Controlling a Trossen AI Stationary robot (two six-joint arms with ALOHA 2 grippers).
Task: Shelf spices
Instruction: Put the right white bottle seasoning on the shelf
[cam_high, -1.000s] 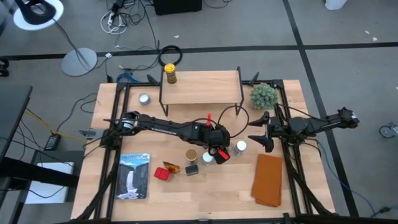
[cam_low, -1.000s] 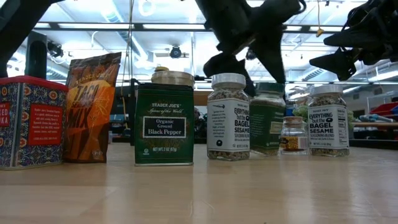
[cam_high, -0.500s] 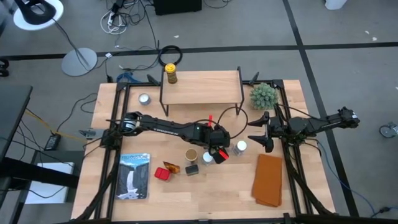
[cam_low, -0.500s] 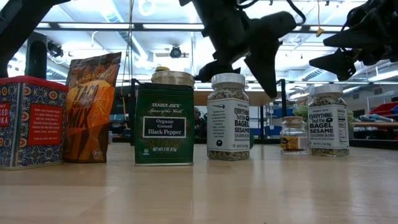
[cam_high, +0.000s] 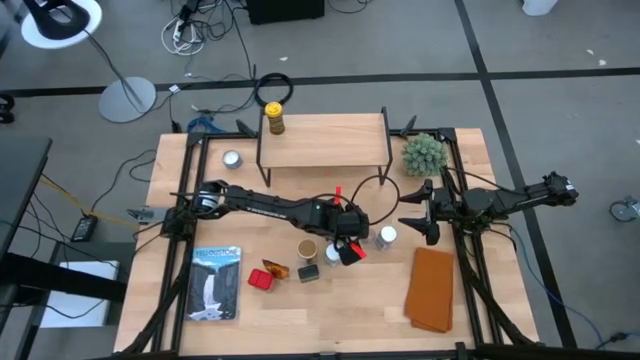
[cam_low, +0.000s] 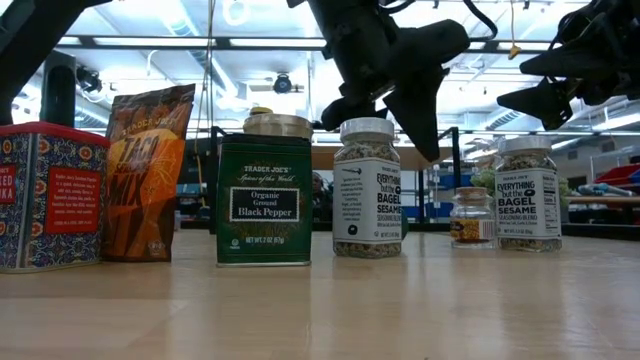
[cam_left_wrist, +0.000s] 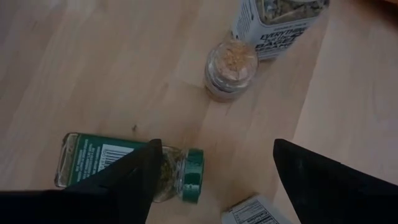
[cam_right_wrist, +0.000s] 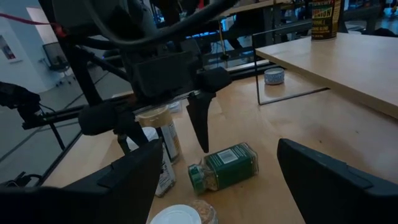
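High view: shelf (cam_high: 325, 140), one, at the table's (cam_high: 470, 330) far edge, with one yellow-lidded jar (cam_high: 273, 119) on its left end; one spiky plant (cam_high: 424, 153); one silver tin (cam_high: 232, 158); one brown cloth (cam_high: 431, 289); one booklet (cam_high: 215, 283). Left gripper (cam_high: 349, 247) over the jar cluster at mid-table; right gripper (cam_high: 424, 215) waits just right of it.
Low view: black pepper tin (cam_low: 264, 198), one; sesame jars (cam_low: 366, 188), two; red tin (cam_low: 50, 196), one; orange packet (cam_low: 147, 172), one; ceiling lights behind.
Left wrist view: green-lidded jar (cam_left_wrist: 134, 166) lies on its side, only its lid end between spread fingers (cam_left_wrist: 127, 180), untouched; one small jar (cam_left_wrist: 231, 68) upright beyond.
Right wrist view: own fingers (cam_right_wrist: 134, 171) spread, empty; fallen jar beneath the left gripper.
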